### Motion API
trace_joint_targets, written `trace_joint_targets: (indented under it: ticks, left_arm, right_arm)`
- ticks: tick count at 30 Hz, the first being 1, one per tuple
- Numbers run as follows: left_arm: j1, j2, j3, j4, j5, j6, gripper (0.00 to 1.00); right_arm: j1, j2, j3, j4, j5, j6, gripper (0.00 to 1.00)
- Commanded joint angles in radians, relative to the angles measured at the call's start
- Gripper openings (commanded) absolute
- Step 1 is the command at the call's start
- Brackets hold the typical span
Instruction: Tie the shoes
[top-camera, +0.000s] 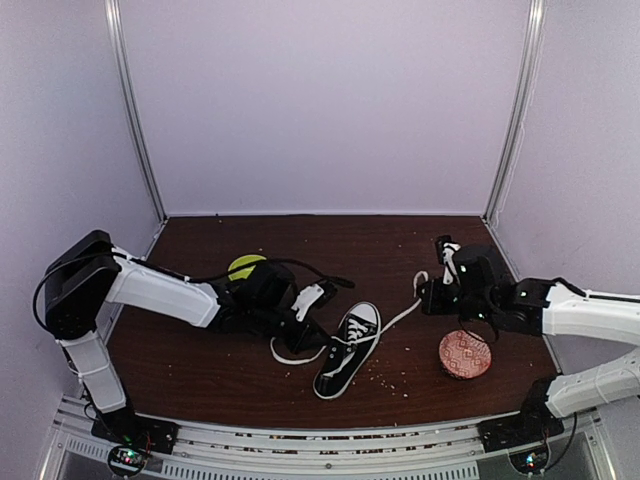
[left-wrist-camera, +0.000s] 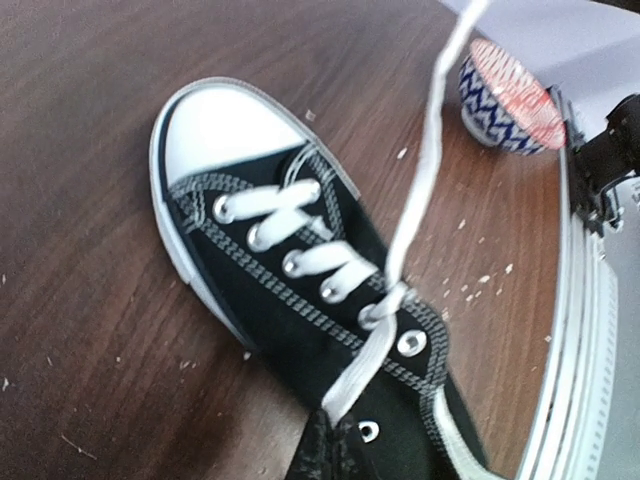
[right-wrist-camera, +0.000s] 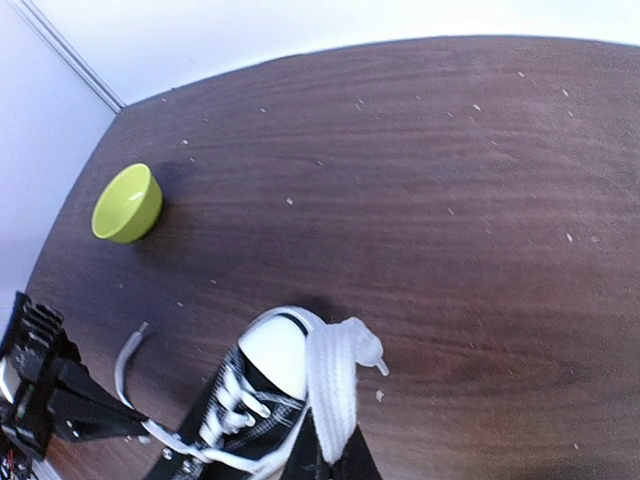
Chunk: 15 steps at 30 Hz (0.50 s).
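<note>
Beside sneaker (top-camera: 347, 350), left end effector (top-camera: 322, 294), right end effector (top-camera: 428, 292), both low, pinching laces (top-camera: 400, 315)

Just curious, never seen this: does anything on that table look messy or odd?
Pale crumbs are scattered over the table around the sneaker, like a spill; its white laces trail loose, untied.

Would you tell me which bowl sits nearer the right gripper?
The red patterned bowl, right beside the right gripper; the green bowl sits far left.
</note>
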Motion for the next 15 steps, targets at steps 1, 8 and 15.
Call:
trace_joint_targets:
  ticks: [1,8,15]
  left_arm:
    - [-0.016,-0.044,-0.025,0.15,-0.019,-0.063,0.0]
    - [-0.036,-0.043,-0.036,0.226,-0.015,-0.107,0.0]
    - [-0.048,-0.053,-0.053,0.254,-0.024,-0.123,0.0]
  right_arm:
    - [-0.005,0.145,0.171,0.102,-0.113,-0.04,0.0]
    - [0.09,0.347,0.364,0.137,-0.219,-0.038,0.0]
    - [0.069,0.397,0.297,0.187,-0.256,0.027,0.55]
